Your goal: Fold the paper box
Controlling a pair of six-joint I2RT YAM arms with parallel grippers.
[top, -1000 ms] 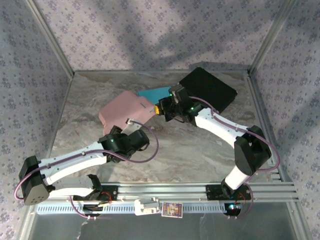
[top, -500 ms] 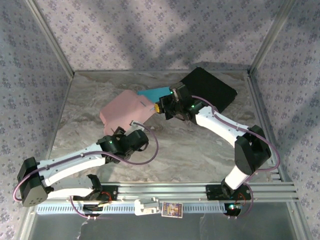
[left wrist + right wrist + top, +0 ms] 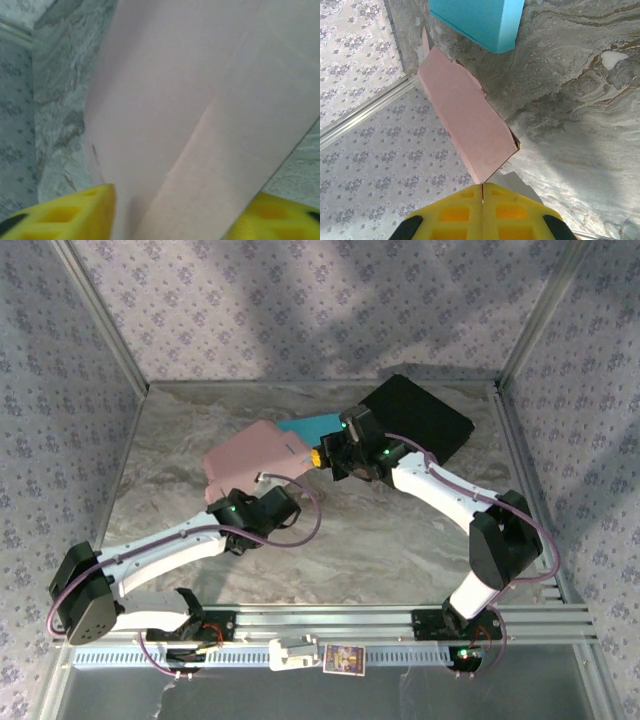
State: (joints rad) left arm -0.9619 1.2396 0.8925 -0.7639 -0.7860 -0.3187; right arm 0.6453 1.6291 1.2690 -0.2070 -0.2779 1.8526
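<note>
Paper box (image 3: 255, 460) shifts as the half-open left gripper (image 3: 170, 210) advances astride its edge, grip uncertain; the closed right gripper (image 3: 482, 190) pinches a flap.

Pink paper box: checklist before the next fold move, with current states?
1. Right gripper shut on flap tip of pink paper box: ok.
2. Left gripper straddles the box's near edge: ok.
3. Left gripper clamped on it: cannot tell.
4. Teal box clear of the fold path: cannot tell; it lies close beside the flap.
5. Black pad apart from the box: ok.
</note>
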